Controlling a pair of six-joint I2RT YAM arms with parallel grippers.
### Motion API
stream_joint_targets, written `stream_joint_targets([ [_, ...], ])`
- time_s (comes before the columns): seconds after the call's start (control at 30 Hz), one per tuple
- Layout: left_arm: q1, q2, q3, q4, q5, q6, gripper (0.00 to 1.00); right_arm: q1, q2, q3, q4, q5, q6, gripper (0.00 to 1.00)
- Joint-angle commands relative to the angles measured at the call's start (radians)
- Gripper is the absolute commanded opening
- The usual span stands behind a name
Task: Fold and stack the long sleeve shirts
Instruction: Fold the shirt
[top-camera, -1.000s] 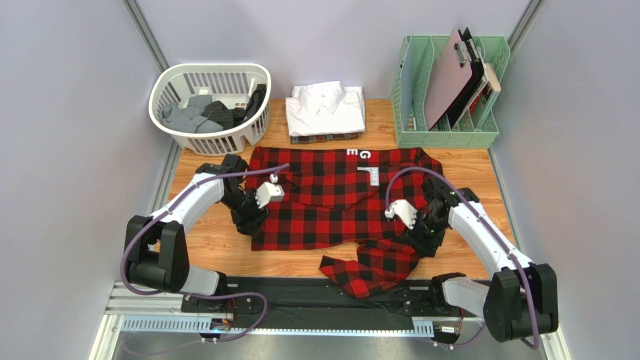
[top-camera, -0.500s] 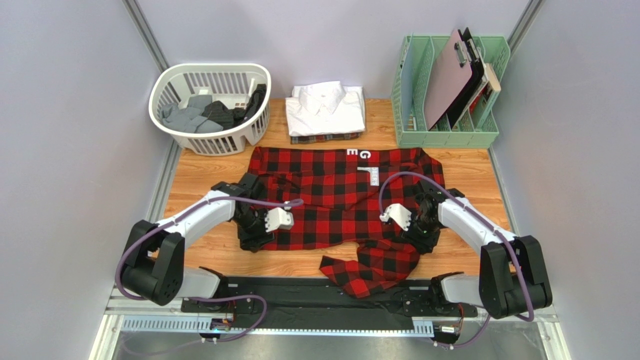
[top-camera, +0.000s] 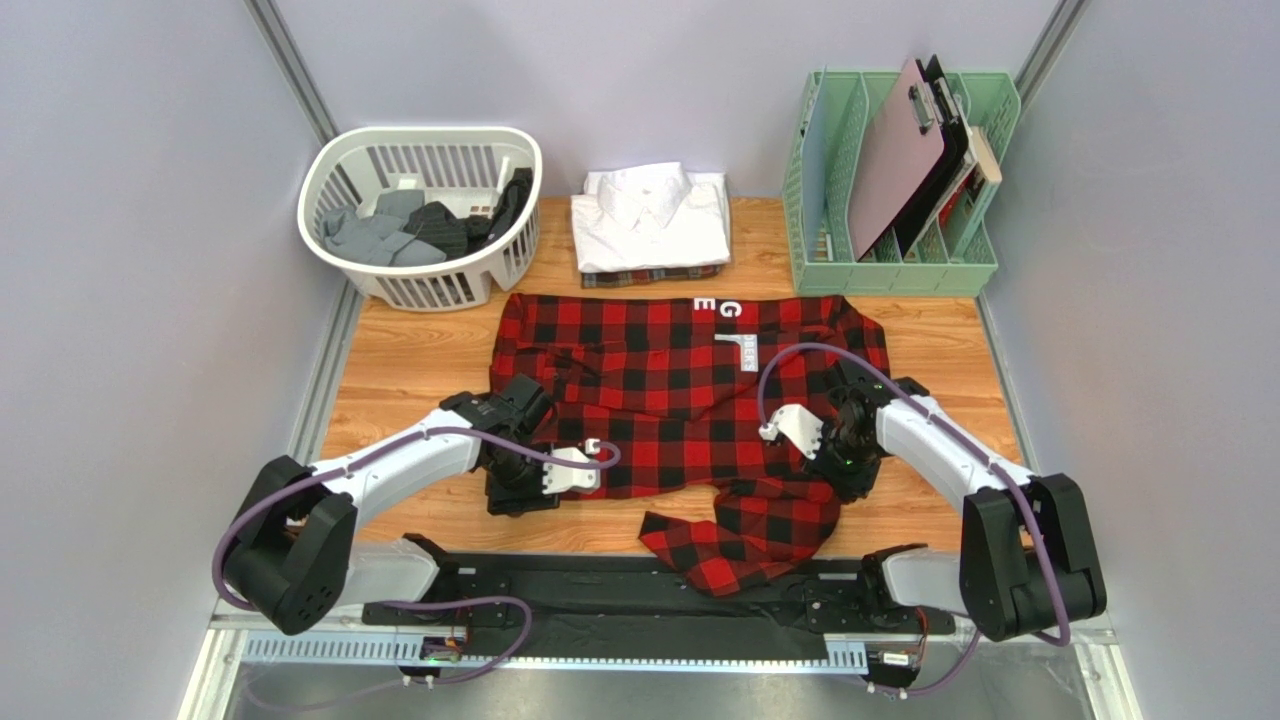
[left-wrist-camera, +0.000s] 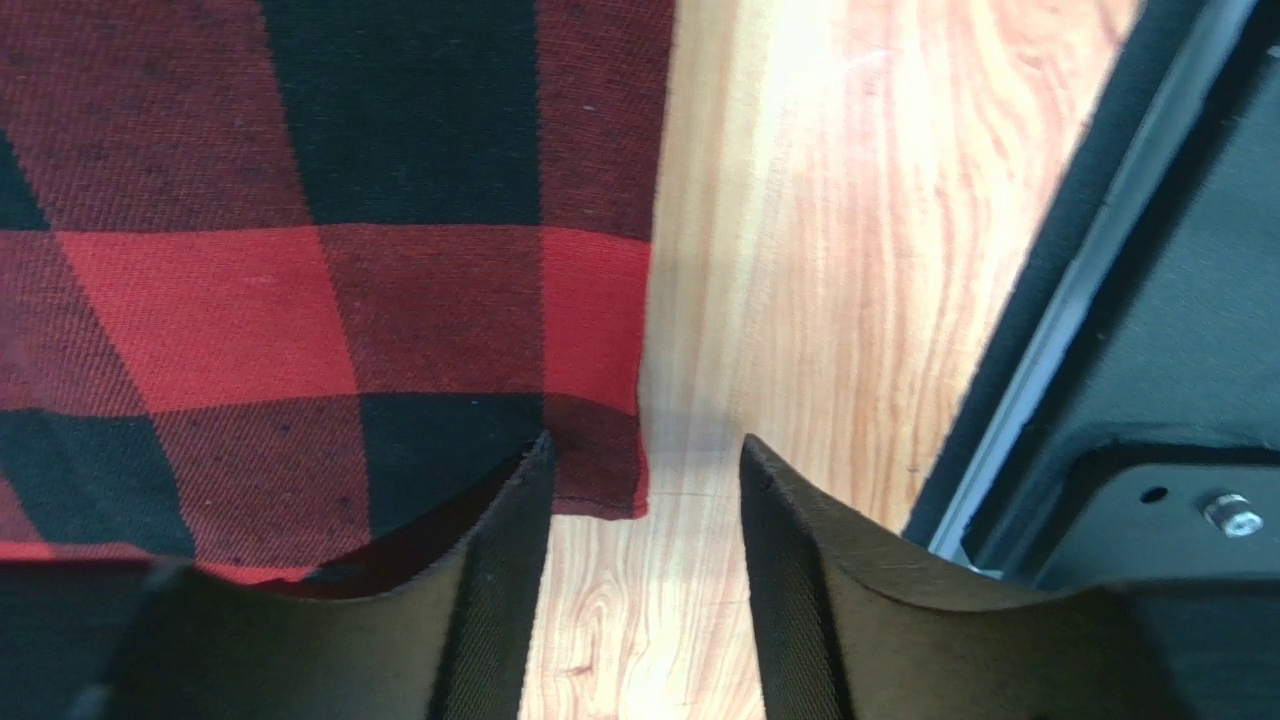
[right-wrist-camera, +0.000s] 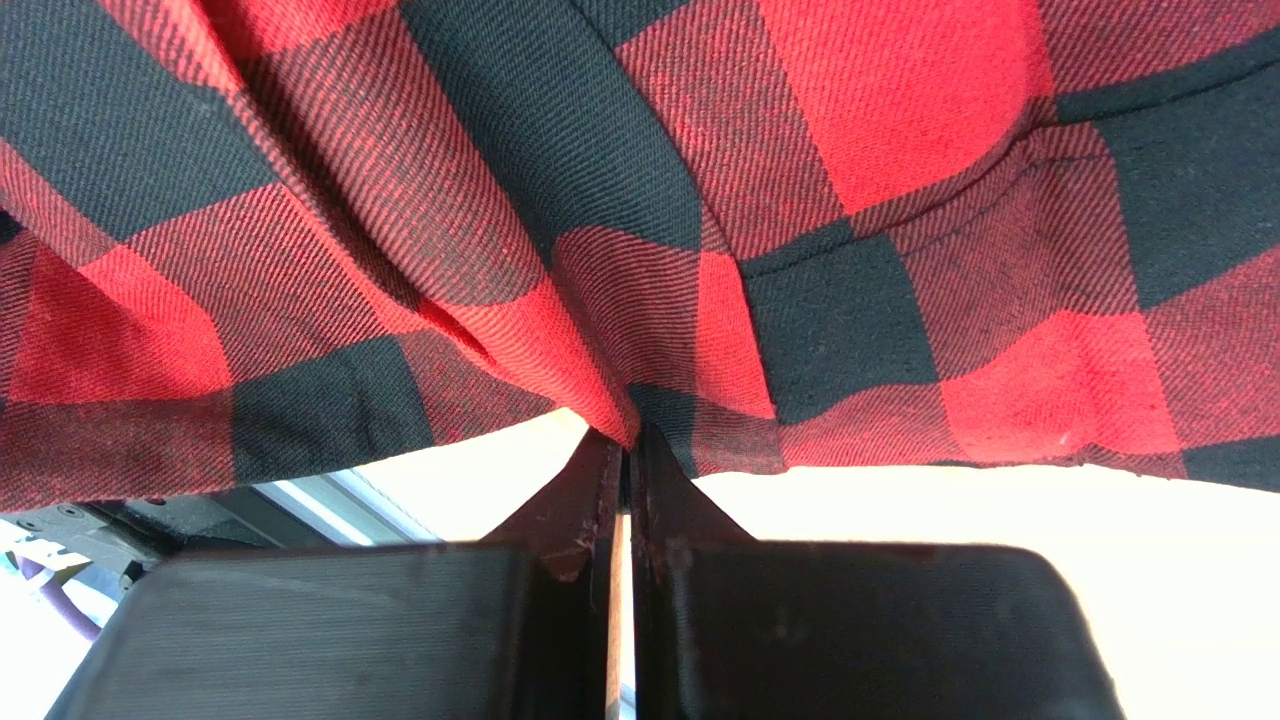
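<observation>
R gripper (right-wrist-camera: 628, 438) closed tight, pinching hem of red checked shirt (top-camera: 676, 393) btwn fingertips; cloth bunches just ahead of it. L gripper (left-wrist-camera: 646, 477) approx half open, holding nothing: shirt corner sits at jaw gap, one finger (left-wrist-camera: 504, 570) over cloth, other over bare table (left-wrist-camera: 796, 225). Folded white shirt (top-camera: 654, 215) lies well beyond both grippers, atop dark plaid shirt (top-camera: 646, 276).

A light wooden table (top-camera: 409, 348) stands between plain pale grey walls (top-camera: 135, 225) under even light. A white plastic basket (top-camera: 428, 285) sits at its back left, and a green file rack (top-camera: 902, 276) holding clipboards (top-camera: 899, 150) at its back right. A metal rail (top-camera: 301, 627) runs along the near edge.
</observation>
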Motion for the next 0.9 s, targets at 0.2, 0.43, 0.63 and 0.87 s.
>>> stream_joint_targets([
  [0.2,-0.012,-0.021,-0.037,0.022,-0.015,-0.016,0.1,0.009,-0.062,0.051,-0.091,-0.026,-0.028,0.0],
  [0.43,-0.008,-0.163,-0.024,-0.096,0.014,-0.008,0.0,0.009,-0.232,0.056,-0.188,-0.049,-0.036,0.0],
  [0.63,0.057,-0.219,0.074,-0.213,0.029,0.037,0.0,0.008,-0.281,0.131,-0.24,-0.053,-0.023,0.0],
  [0.87,0.158,-0.125,0.244,-0.221,0.035,0.069,0.0,-0.014,-0.156,0.293,-0.24,-0.049,-0.04,0.0],
])
